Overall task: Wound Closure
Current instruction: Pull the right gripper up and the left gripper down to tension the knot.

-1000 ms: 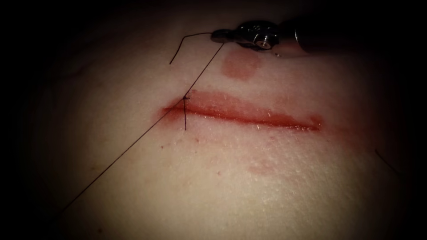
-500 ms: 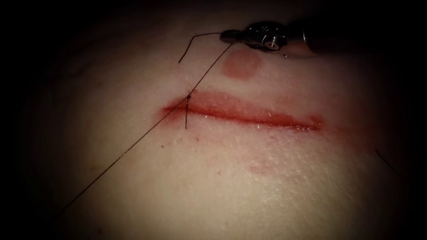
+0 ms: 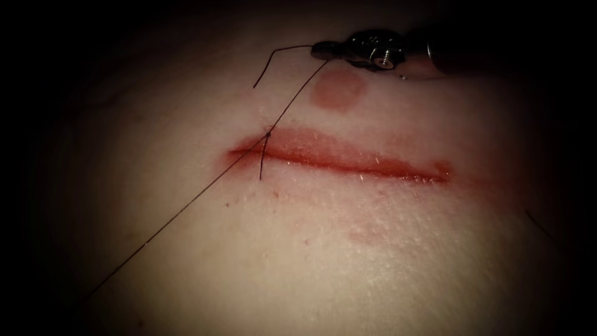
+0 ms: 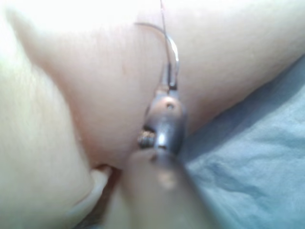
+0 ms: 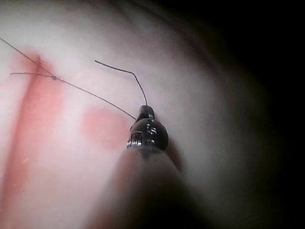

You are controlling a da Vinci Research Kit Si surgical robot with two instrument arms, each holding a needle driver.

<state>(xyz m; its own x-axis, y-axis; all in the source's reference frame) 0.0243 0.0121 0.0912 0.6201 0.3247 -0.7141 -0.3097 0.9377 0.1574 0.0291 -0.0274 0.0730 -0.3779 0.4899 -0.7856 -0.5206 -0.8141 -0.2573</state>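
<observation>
1. Running from the near left, the thread is thin and dark; it crosses the left end of the red cut in the tissue at a small knot.
2. Since a second ago, the right tool has moved slightly right, so the thread leans more.
3. The left tool pinches the curved needle near its end, off the tissue surface; the right tool's jaws are pressed together on the thread, a free end curling left.

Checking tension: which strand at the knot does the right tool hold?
The strand rising from the knot to the right tool, not the long lower-left one or short tail.
</observation>
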